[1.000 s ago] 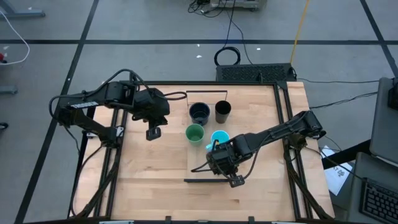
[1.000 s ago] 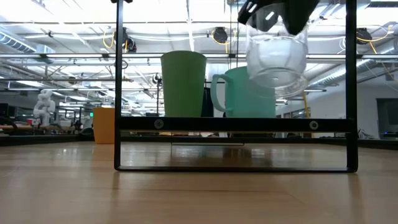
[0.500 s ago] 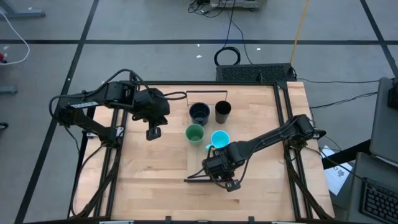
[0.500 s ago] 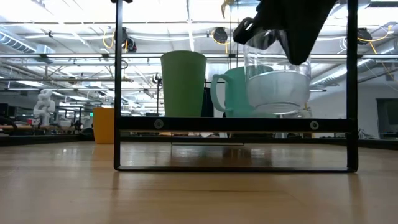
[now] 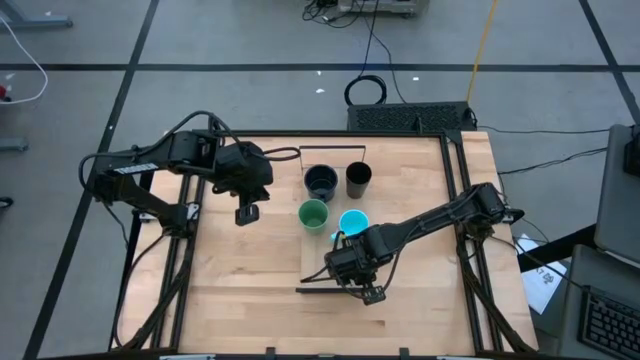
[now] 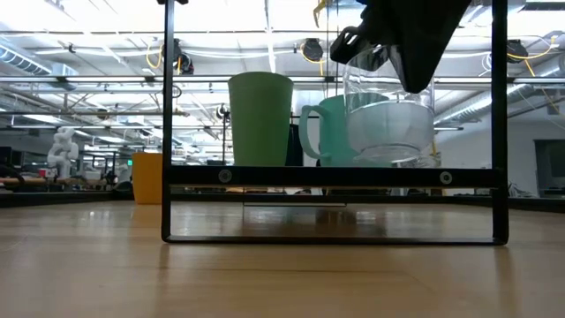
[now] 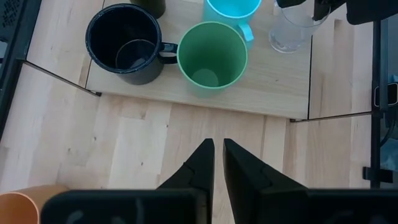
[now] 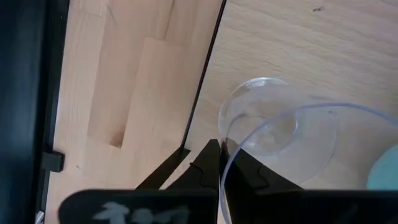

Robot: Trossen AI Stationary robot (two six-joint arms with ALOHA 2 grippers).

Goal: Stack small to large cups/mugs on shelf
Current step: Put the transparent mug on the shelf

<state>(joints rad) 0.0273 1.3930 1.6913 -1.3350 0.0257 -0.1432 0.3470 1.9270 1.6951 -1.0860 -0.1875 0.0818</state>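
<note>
One vessel is in hand: the right gripper (image 5: 352, 272) has its jaws pinched on the rim of the small clear cup (image 6: 390, 124), lowering it onto the shelf (image 7: 273, 81) beside the bright blue mug (image 5: 353, 223); next, release; left gripper (image 7: 216, 163) waits, jaws narrow.

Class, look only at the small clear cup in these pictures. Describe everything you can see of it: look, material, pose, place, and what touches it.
The small clear cup looks like thin transparent plastic, round, with no handle. It stands upright and looks empty. It sits low over the shelf, beside the bright blue mug; the low view shows its base about at the shelf's top, but contact cannot be confirmed. The right gripper is shut on its rim, one finger inside the wall and one outside. Nothing else touches it.
</note>
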